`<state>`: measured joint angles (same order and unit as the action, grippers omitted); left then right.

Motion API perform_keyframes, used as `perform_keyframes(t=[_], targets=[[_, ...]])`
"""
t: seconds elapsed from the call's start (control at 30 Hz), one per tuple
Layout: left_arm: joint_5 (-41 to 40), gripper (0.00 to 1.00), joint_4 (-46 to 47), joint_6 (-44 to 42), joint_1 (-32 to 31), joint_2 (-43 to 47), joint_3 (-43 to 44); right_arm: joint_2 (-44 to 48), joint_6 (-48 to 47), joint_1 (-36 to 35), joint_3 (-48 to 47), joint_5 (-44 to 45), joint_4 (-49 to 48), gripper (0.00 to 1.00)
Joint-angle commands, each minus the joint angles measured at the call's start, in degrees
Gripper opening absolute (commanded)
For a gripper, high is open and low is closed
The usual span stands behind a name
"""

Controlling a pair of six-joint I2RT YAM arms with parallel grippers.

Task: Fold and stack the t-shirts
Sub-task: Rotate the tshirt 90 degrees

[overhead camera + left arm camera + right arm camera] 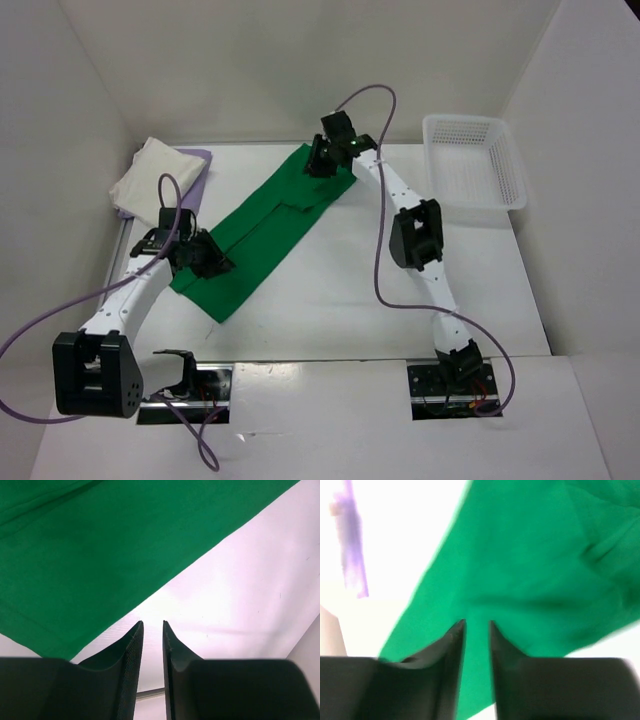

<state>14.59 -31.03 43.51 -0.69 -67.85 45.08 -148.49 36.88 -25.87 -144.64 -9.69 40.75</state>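
The bright green t-shirt [270, 225] lies folded into a long strip, running diagonally across the table [400, 300]. My left gripper [215, 262] hovers at the strip's near-left end. In the left wrist view its jaws [151, 622] stand slightly apart over bare table, with nothing between them and the green cloth [90, 555] just beyond. My right gripper [322, 165] is at the far end. Its jaws [477, 621] are parted over the green cloth [520, 555], which looks flat beneath them; that view is blurred. The cream t-shirt [148, 175] lies folded on the lavender one [203, 165] at the far left.
A white mesh basket [475, 160] stands at the far right of the table. White walls close in the back and both sides. A purple cable [380, 250] hangs along the right arm, and another [170, 200] loops over the left arm.
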Motion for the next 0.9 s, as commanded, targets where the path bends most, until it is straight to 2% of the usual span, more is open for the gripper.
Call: perform_keyframes(t=[0.0,0.03,0.07,0.1,0.13,0.17,0.2,0.23,0.27,0.3,0.37,0.4,0.43,0.5,0.67,0.8,0.87], targets=[[1.6,0.29,-0.6,-0.4,-0.2,1.8,1.3,23.7,-5.6,-3.6,7.9,-0.2,-3.6,0.39],[1.6,0.29,-1.1,-0.4,-0.2,1.8,2.2,27.6,-5.6,-4.2,13.9,-1.9,-6.8,0.49],[0.8,0.29,-1.1,-0.4,-0.2,1.8,2.7,31.3,-5.6,-4.2,26.0,-2.9,-9.9,0.51],[0.8,0.29,-1.1,-1.0,-0.2,1.2,3.3,37.1,-3.1,-4.8,31.5,-4.4,-14.7,0.51],[0.8,0.29,-1.1,-1.1,-0.2,1.2,4.0,39.4,-1.7,-5.5,36.6,-6.1,-16.5,0.45],[0.8,0.28,-0.5,-1.7,0.9,0.7,4.0,41.2,-0.6,-6.2,46.1,-9.1,-18.1,0.30],[1.3,0.27,-0.5,-2.5,1.5,0.2,5.0,42.9,1.6,-8.6,50.3,-9.1,-21.1,0.12],[1.3,0.25,-0.5,-2.5,1.5,0.2,5.6,45.5,2.6,-10.2,54.5,-9.1,-22.7,0.00],[1.3,0.22,-0.5,-3.1,2.1,-0.6,7.3,46.2,3.6,-11.8,61.9,-9.1,-24.6,0.00],[1.3,0.17,0.0,-3.6,2.1,-1.5,8.2,46.2,4.9,-13.1,64.5,-10.4,-26.1,0.00],[1.3,0.14,0.0,-3.6,2.6,-2.4,9.7,44.6,8.6,-16.7,69.6,-13.1,-30.6,0.00],[1.3,0.14,0.0,-4.1,2.6,-3.2,10.7,43.8,9.6,-17.9,70.4,-13.1,-31.9,0.04],[1.3,0.13,0.0,-4.1,2.6,-3.2,10.7,42.9,10.2,-19.8,70.5,-13.1,-33.1,0.13],[1.3,0.13,0.5,-4.1,2.6,-3.8,11.4,39.9,10.8,-21.1,70.5,-12.5,-34.3,0.38],[2.5,0.13,1.1,-4.1,2.6,-4.3,11.4,32.6,12.8,-21.9,69.4,-11.8,-37.2,0.61],[2.5,0.13,1.6,-4.1,2.6,-4.3,10.8,28.0,14.8,-22.4,67.3,-9.9,-38.4,0.62],[2.5,0.13,1.6,-4.1,2.6,-4.3,10.8,25.0,16.2,-23.8,65.7,-8.1,-37.7,0.53]])
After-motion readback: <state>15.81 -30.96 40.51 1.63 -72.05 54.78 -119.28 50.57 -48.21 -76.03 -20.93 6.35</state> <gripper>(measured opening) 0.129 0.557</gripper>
